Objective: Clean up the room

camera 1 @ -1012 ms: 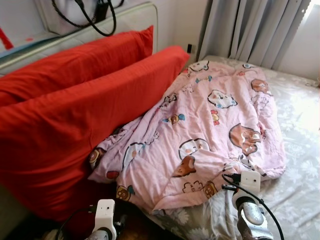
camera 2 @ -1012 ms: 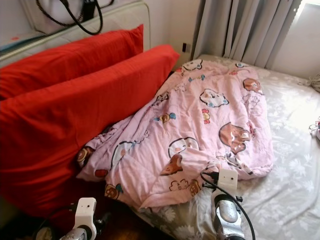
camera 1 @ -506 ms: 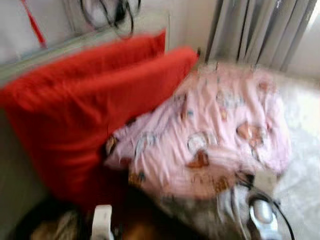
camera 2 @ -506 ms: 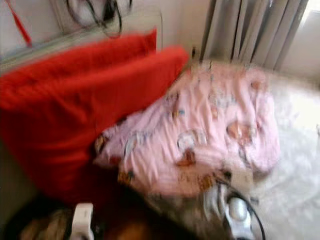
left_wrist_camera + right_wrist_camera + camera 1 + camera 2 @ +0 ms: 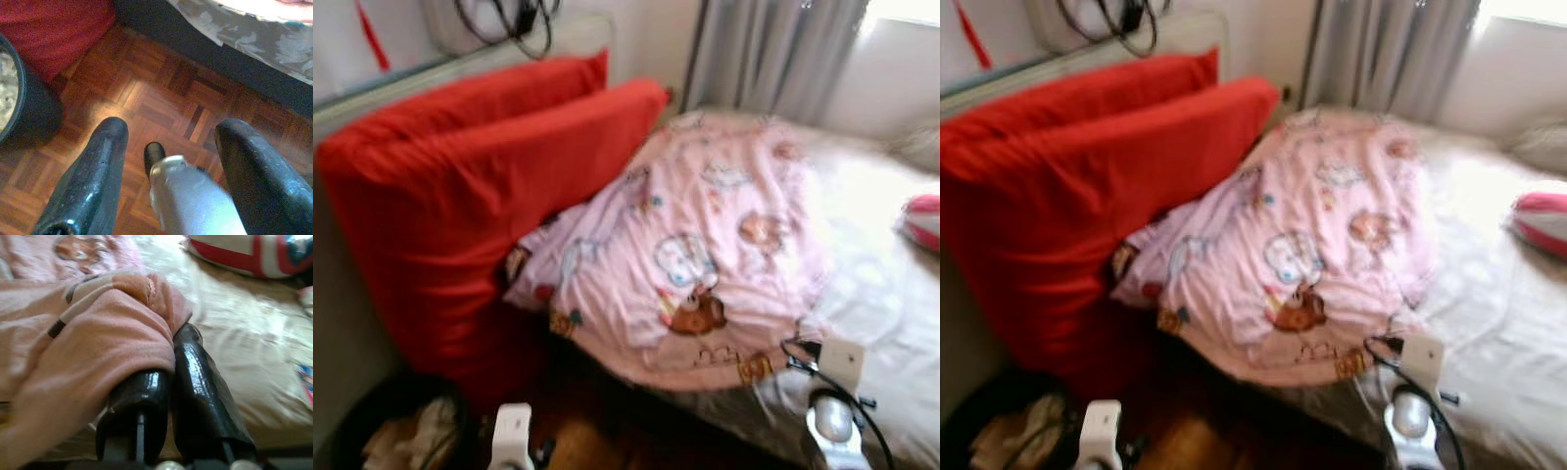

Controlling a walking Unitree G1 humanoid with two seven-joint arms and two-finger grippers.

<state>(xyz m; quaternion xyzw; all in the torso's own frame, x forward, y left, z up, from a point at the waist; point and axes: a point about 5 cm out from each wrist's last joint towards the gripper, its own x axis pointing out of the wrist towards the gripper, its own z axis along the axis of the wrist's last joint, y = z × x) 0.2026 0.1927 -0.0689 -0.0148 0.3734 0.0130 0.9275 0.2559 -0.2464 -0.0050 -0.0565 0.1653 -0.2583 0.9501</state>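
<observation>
Here right gripper (image 5: 171, 357) pinches pink blanket (image 5: 705, 245) edge, blanket lengthwise toward curtains (image 5: 764, 49).

Blanket (image 5: 715, 245): pale pink, printed with cartoon animals in brown, white, blue.
Pillows (image 5: 470, 196): plain bright red.
Bedsheet (image 5: 886, 294): off-white, faint floral pattern; grey floral at edge.
Curtain (image 5: 769, 49): grey.
Cushion (image 5: 922, 220): red and white stripes.
Floor (image 5: 161, 98): reddish-brown wood parquet.
Right gripper (image 5: 172, 340) fingers: glossy black.
Bin (image 5: 372, 431): black.

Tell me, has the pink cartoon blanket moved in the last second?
Yes. The camera swung, shifting everything, but the pink blanket itself moved too; it still leans against the red pillows, its corner pinched in the right gripper.
</observation>
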